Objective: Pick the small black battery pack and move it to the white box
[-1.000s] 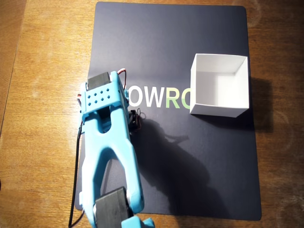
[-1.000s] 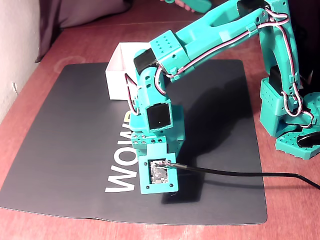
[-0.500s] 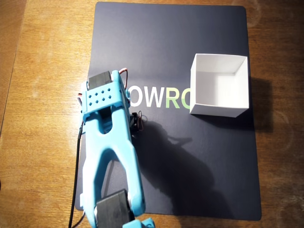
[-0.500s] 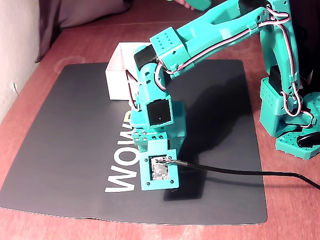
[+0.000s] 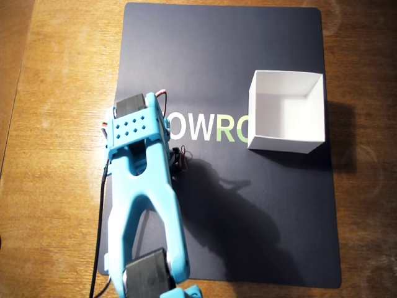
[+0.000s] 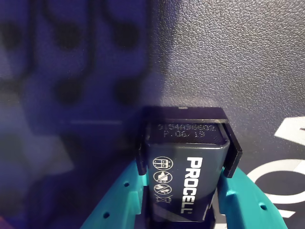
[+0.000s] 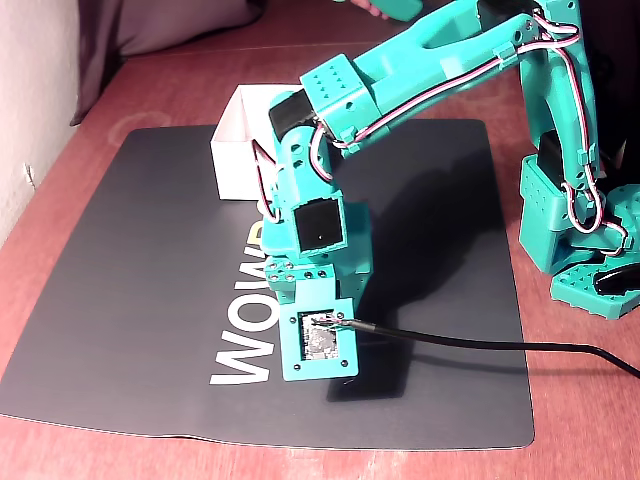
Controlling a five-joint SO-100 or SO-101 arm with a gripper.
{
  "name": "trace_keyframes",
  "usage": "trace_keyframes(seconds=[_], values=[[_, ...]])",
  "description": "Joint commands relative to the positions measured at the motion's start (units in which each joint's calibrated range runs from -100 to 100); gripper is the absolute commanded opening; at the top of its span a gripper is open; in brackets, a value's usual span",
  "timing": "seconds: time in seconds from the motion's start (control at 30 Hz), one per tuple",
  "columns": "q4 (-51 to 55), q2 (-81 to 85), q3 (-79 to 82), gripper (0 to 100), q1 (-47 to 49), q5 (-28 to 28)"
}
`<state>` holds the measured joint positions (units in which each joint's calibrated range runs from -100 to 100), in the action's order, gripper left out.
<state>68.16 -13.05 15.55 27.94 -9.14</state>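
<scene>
Pinching the small black battery pack (image 6: 183, 179) between teal gripper (image 6: 183, 210) fingers, low over the dark mat (image 5: 248, 211), left of the white box (image 5: 286, 143) in overhead view.

Warm brown wooden bench (image 5: 62, 124), dark mat (image 5: 248, 217) with white and green lettering (image 5: 211, 127) spread under the end effector, pale wall (image 7: 35, 90) beyond it, hard light casting sharp shadows
</scene>
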Motion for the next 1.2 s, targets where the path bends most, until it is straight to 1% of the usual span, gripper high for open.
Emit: trace_keyframes(seconds=[0.0,0.23,0.43,0.5,0.87,0.97,1.17], values=[[0.37,2.92,-1.44,7,-1.6,0.15],[0.28,8.45,-1.44,7,-2.42,0.37],[0.11,11.25,-1.44,7,-2.42,1.94],[-0.15,12.83,-1.44,7,-3.71,2.05],[-1.64,21.51,-1.8,7,-12.39,6.35],[-4.01,23.09,-3.16,7,-15.44,7.87],[-4.1,23.53,-7.88,7,-21.66,10.09]])
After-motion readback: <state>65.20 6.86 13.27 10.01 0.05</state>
